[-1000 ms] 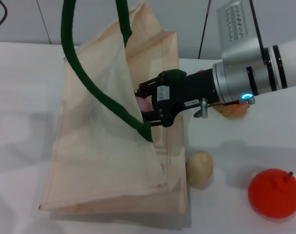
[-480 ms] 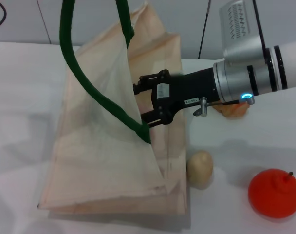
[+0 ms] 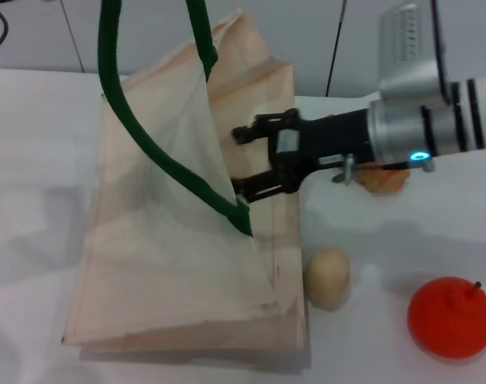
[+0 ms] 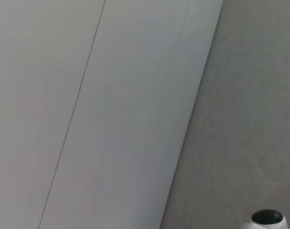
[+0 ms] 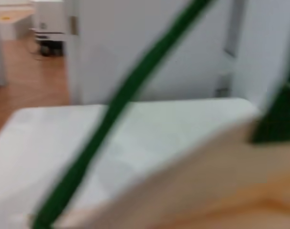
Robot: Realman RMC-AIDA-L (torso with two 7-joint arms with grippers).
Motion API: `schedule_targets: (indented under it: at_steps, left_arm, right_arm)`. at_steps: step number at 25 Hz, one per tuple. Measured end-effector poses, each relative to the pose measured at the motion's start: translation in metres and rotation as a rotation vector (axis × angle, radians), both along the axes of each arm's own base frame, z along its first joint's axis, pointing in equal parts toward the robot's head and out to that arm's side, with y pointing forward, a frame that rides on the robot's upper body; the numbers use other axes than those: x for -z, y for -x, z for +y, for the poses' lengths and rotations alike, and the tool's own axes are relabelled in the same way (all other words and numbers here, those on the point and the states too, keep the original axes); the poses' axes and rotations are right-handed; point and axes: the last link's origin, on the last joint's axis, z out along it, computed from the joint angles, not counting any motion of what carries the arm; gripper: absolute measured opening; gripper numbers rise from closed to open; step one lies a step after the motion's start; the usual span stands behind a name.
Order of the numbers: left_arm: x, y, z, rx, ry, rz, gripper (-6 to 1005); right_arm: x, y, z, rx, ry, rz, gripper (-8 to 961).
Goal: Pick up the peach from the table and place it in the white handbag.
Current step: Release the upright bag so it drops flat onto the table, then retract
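Right gripper (image 3: pixel 241 160) spread wide and empty at the mouth of the white handbag (image 3: pixel 171 264).

Nearest the robot, a red fruit with a stem (image 3: pixel 451 316) sits on the table (image 3: pixel 35 160) at the right, and a beige potato (image 3: pixel 327 276) lies just beside the bag's front right corner. The bag stands on the table with its mouth pulled open, one green handle (image 3: pixel 159 152) looping up out of the top of the head view. Behind the potato the right arm (image 3: pixel 419 132) reaches in from the right, its black fingers (image 3: pixel 263 182) parted at the bag's opening, the lower one close to the handle's end. The peach cannot be seen in any view. An orange thing (image 3: pixel 383 180) lies partly hidden behind the arm. The left gripper is out of sight; its wrist camera shows pale panels, a grey surface and a white thing with a dark top.
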Motion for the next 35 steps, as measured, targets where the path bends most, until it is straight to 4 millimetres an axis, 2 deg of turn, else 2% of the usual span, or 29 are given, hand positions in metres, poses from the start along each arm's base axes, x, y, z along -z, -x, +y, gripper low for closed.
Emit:
schedule_targets:
  at_steps: [6, 14, 19, 23, 34, 35]
  left_arm:
    - [0.000, 0.008, -0.004, -0.018, -0.005, 0.002, 215]
    - [-0.001, 0.015, -0.006, -0.040, -0.012, 0.006, 223]
    - [0.001, 0.017, -0.006, -0.051, -0.015, 0.007, 228]
    - [0.001, 0.018, -0.006, -0.055, -0.013, 0.010, 232]
    - [0.005, 0.020, 0.004, -0.133, -0.021, 0.015, 243]
    - [0.005, 0.021, 0.005, -0.137, -0.020, 0.017, 282]
  right_arm:
    - [-0.036, -0.043, 0.011, 0.122, -0.138, -0.003, 894]
    - [-0.088, -0.095, 0.016, 0.317, -0.427, 0.162, 894]
    - [-0.105, -0.114, 0.015, 0.398, -0.551, 0.258, 894]
    - [-0.109, -0.121, 0.012, 0.422, -0.586, 0.292, 894]
    - [-0.107, -0.119, 0.012, 0.426, -0.582, 0.309, 894]
    - [-0.107, -0.119, 0.012, 0.427, -0.581, 0.310, 894]
